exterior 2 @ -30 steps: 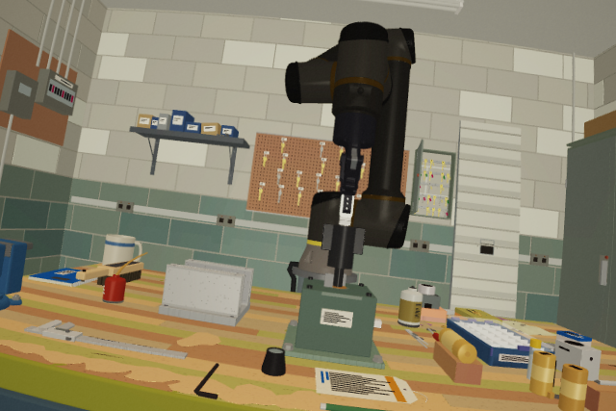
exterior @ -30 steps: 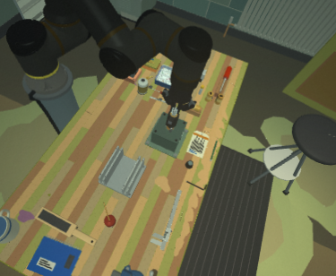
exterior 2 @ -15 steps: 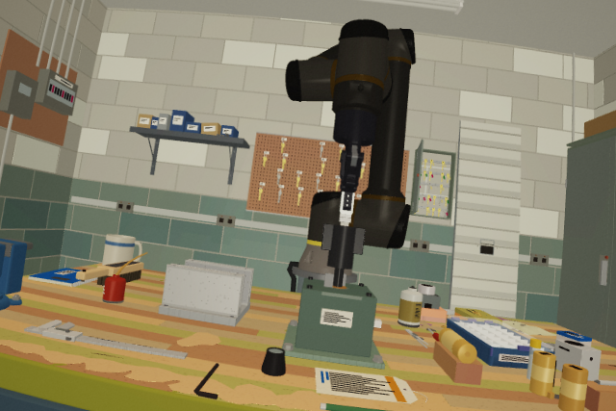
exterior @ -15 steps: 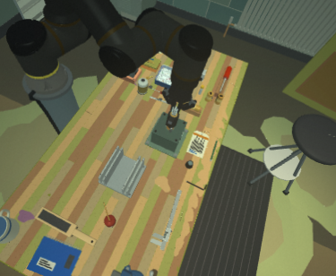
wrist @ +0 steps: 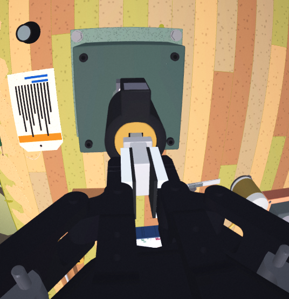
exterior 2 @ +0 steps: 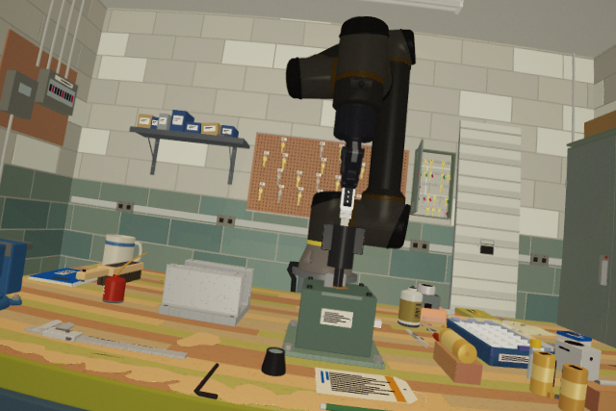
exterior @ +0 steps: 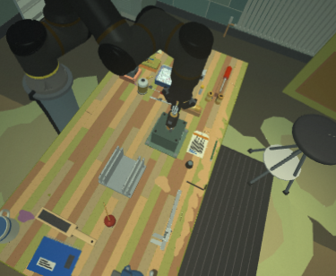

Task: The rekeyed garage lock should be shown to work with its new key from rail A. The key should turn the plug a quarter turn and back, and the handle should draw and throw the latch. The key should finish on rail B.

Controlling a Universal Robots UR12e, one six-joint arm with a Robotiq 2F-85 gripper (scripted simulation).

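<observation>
The key's blade is hidden inside the yellow plug [wrist: 136,135] of the lock; only its grey head [wrist: 140,161] [exterior 2: 346,207] shows. The key is held by my closed gripper [wrist: 141,164] [exterior 2: 347,203] [exterior: 174,117], which points straight down over the lock. The lock is a dark cylinder with a black handle [wrist: 133,92] [exterior 2: 343,247] on top of a green box [exterior 2: 337,319] [exterior: 167,136] [wrist: 127,93] bolted to the bench centre. I cannot make out rail A or rail B.
A grey ribbed rack [exterior: 122,171] [exterior 2: 205,292] lies left of the lock. A paper tag [exterior 2: 365,385] [wrist: 35,108], a black knob [exterior 2: 273,362] [wrist: 28,32] and an Allen key [exterior 2: 206,380] lie near the front edge. Bottles, spools and a blue tray [exterior 2: 490,342] crowd the right end.
</observation>
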